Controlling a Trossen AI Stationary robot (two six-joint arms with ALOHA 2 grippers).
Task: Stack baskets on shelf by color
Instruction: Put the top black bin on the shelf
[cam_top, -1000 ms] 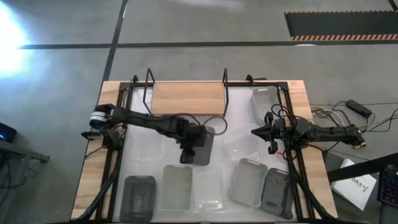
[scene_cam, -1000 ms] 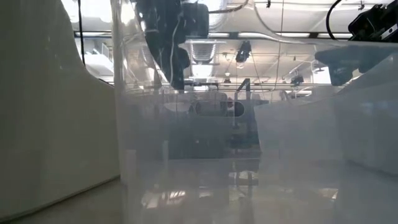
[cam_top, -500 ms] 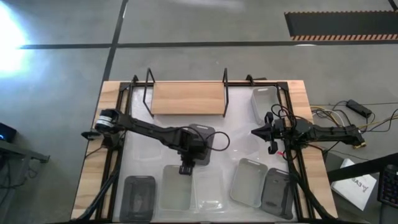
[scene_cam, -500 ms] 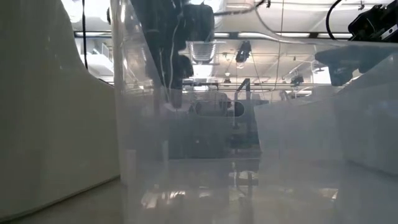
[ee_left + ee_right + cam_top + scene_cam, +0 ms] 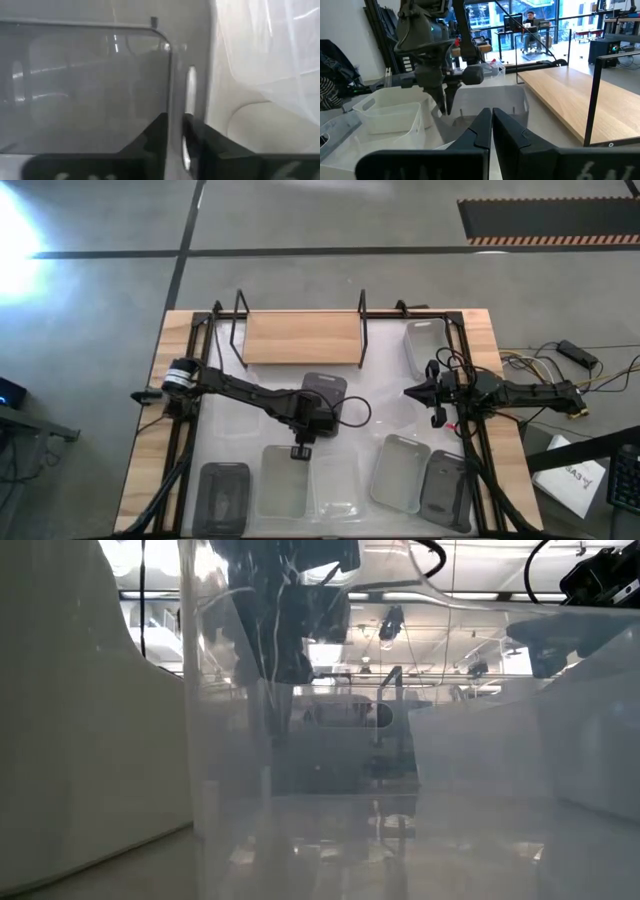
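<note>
My left gripper (image 5: pixel 298 452) (image 5: pixel 175 142) points down at the near end of a dark grey basket (image 5: pixel 285 485) (image 5: pixel 90 90) and is shut on it. A translucent white basket (image 5: pixel 335 485) stands right beside it. The dark grey basket (image 5: pixel 322 393) sits on the table under the left arm, just near of the shelf (image 5: pixel 300 338), whose wooden board is bare. My right gripper (image 5: pixel 412 392) (image 5: pixel 491 117) hovers shut at the table's right side, holding nothing. My left gripper pinches the dark grey basket's near end wall (image 5: pixel 175 120), beside its handle slot (image 5: pixel 190 97). One finger (image 5: pixel 157 137) is inside the basket and the other outside. The fingers come from above, pointing down. The basket stands on the table.
Dark grey baskets (image 5: pixel 222 495) (image 5: pixel 445 488) and a light grey one (image 5: pixel 400 470) stand in the near row. A translucent basket (image 5: pixel 425 345) sits at the far right. Black upright rods (image 5: pixel 361 330) frame the shelf. A person sits far off in the room (image 5: pixel 532 22).
My left gripper has moved toward the table's near edge and come down over the near end of the dark grey basket, where its fingers have closed on the wall. The basket has stayed in place.
</note>
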